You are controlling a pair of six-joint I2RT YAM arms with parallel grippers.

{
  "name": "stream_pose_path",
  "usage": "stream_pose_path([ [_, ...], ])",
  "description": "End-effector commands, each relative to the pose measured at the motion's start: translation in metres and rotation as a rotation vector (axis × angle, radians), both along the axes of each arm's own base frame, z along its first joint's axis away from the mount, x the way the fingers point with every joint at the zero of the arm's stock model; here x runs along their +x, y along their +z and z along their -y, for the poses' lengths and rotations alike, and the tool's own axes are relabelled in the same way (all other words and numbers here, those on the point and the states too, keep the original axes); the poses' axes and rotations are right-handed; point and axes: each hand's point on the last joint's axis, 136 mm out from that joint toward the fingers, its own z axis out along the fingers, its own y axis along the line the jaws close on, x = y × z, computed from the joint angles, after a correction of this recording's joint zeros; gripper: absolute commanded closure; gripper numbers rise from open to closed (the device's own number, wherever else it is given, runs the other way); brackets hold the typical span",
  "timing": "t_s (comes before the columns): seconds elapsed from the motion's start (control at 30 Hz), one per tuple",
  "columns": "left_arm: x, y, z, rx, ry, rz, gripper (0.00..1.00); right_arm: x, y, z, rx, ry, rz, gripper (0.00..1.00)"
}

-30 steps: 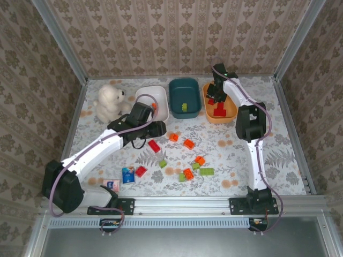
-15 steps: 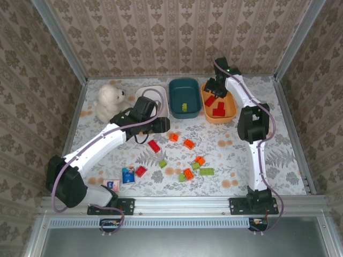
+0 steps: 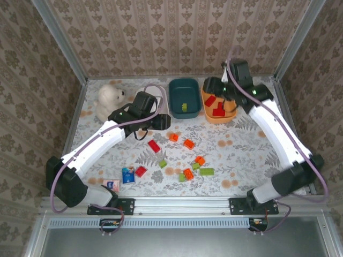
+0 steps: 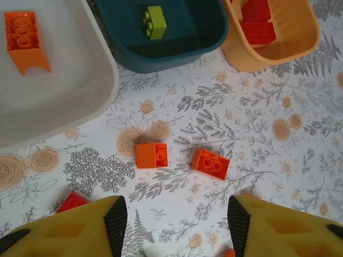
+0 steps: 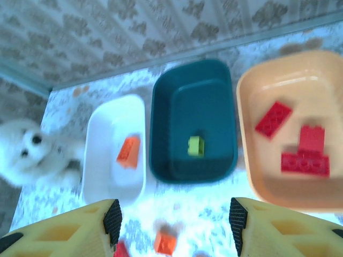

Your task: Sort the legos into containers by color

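Jaws spread wide and empty, the left gripper (image 4: 174,219) hovers over an orange lego (image 4: 151,155) and its neighbour (image 4: 210,163), both loose on the floral table (image 4: 300,160) just beside the white tub (image 4: 69,96), which holds one orange brick (image 4: 25,40). The right gripper (image 5: 174,219), equally agape and empty, hangs above the orange tub (image 5: 321,91). Best approach, likely: descend straight, straddle the lego's flat sides, then close.

Floral table (image 3: 241,155): three tubs (image 3: 177,94), legos (image 3: 207,171), teddy (image 3: 109,100), packet (image 3: 127,174)
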Motion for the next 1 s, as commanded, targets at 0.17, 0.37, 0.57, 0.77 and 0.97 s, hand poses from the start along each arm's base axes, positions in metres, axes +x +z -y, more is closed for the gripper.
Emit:
stream_pose_path([
  [0.17,-0.006,-0.041,-0.01,0.073,0.135,-0.12,0.41,-0.121,-0.071,-0.009,0.023,0.133,-0.146,0.41],
  [0.37,0.007,-0.077,0.012,-0.012,0.34,-0.285,0.4,-0.162,-0.107,-0.02,0.041,0.234,-0.231,0.4],
  [0.57,0.02,-0.109,0.031,0.188,0.264,-0.297,0.33,-0.172,-0.119,-0.021,0.01,0.288,-0.265,0.36],
  [0.77,0.027,-0.136,0.033,0.345,0.129,-0.282,0.19,-0.173,-0.118,-0.02,0.005,0.295,-0.264,0.34],
  [0.97,0.028,-0.155,0.042,0.401,0.005,-0.286,0.15,-0.173,-0.119,-0.019,0.007,0.289,-0.268,0.33],
])
